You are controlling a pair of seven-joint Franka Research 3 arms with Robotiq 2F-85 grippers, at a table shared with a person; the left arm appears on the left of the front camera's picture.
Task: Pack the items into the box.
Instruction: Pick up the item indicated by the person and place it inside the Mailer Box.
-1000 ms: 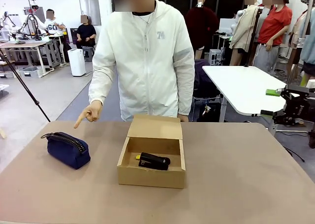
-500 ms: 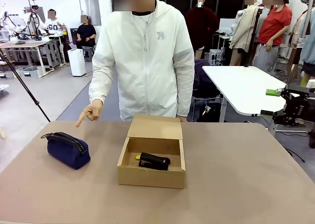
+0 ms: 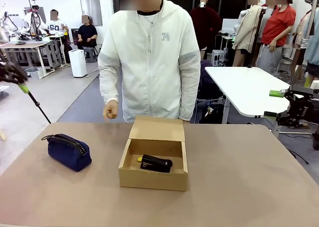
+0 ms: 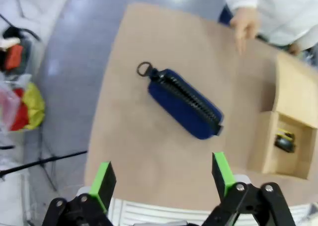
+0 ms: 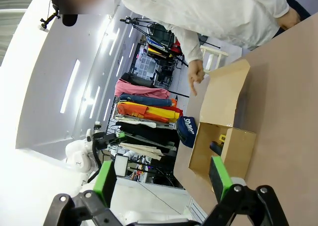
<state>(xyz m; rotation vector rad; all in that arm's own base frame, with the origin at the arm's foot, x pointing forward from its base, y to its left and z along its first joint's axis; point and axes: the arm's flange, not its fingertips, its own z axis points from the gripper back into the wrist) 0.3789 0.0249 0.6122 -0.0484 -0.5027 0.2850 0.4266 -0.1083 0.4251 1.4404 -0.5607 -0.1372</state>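
The cardboard box [image 3: 152, 179] sits open at the middle of the table [image 3: 239, 177], its flap lid standing up at the far side. Inside lies the black stapler [image 3: 156, 163], and a bit of yellow of the utility knife [image 3: 140, 159] shows at the stapler's left end. The navy blue pouch [image 3: 69, 150] lies on the table at centre left of the front view, well apart from the box, zipper side up.

Behind the box stands a person in a white jacket, with one hand [image 3: 110, 110] loosely curled above the table's far edge, just up and left of the flap.

In the left wrist view the pouch [image 4: 185, 104] lies slantwise at the middle of the frame and the box [image 4: 263, 151] is at the right edge. The left gripper [image 4: 163, 179] hangs above them, its jaws wide apart and holding nothing.

In the right wrist view the box [image 5: 226, 94] sits at centre right. The right gripper [image 5: 162, 179] is at the bottom, its jaws also wide apart and empty
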